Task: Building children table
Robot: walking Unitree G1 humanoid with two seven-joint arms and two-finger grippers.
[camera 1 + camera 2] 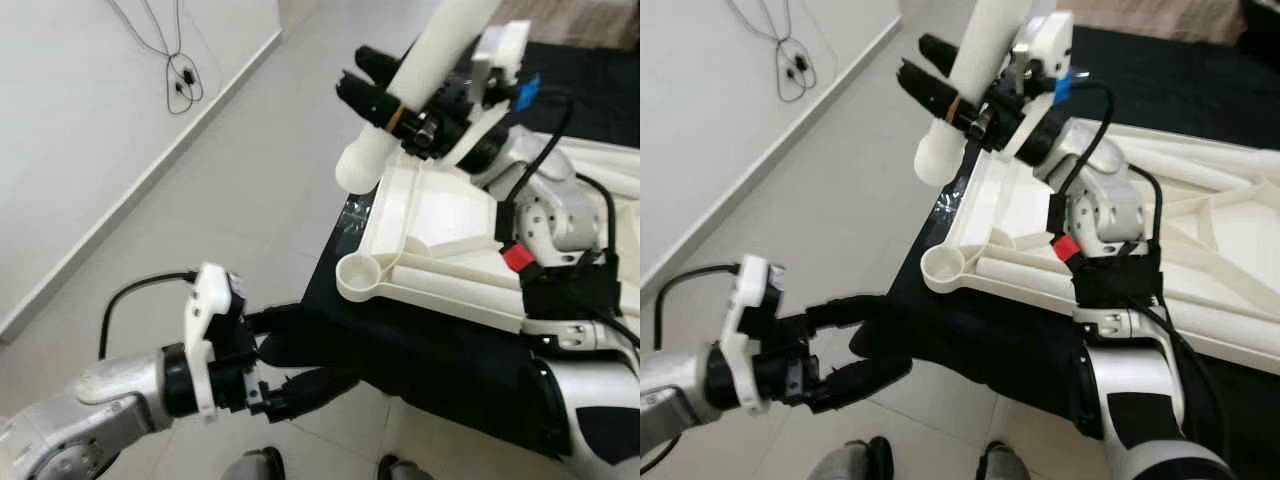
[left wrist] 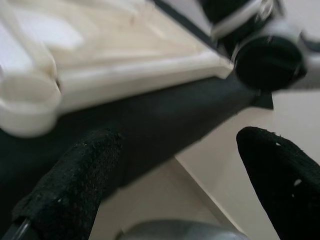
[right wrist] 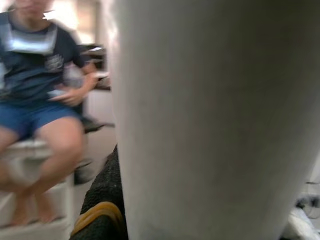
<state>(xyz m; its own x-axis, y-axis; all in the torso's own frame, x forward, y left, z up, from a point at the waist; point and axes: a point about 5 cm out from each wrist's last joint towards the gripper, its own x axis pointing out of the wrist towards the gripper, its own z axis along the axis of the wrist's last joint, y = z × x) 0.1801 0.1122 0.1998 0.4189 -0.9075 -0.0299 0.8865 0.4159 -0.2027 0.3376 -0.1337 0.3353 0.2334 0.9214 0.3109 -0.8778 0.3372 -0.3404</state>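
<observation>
Closest in, down low, the left gripper (image 1: 300, 355) hangs over the tiled floor (image 1: 230, 170) with its two black fingers (image 2: 75, 190) spread well apart and nothing between them, their tips right at the edge of the black mat (image 1: 400, 345). On that mat lies the white table top (image 1: 440, 225), upside down, its ribs and raised rim facing up and a round corner socket (image 1: 358, 275) showing at the near corner. It looks like moulded plastic: stiff, light for its size, and smooth enough to slide on the mat if pushed sideways, so it would want steadying by the rim or a rib, not by the flat panel. Just beyond and above that socket, the right gripper (image 1: 385, 95) is clamped around a white table leg (image 1: 415, 75), held tilted with its rounded end (image 1: 358, 168) pointing down towards the table top's far side of the corner, not yet in the socket. The leg seems a hollow plastic tube, light, rigid and slick, so a grip near the lower end of the shaft, as here, gives decent control, though it could twist in the fingers when pressed home. Farther off, a person (image 3: 40, 85) sits watching, and a cable (image 1: 170, 60) hangs on the wall.
</observation>
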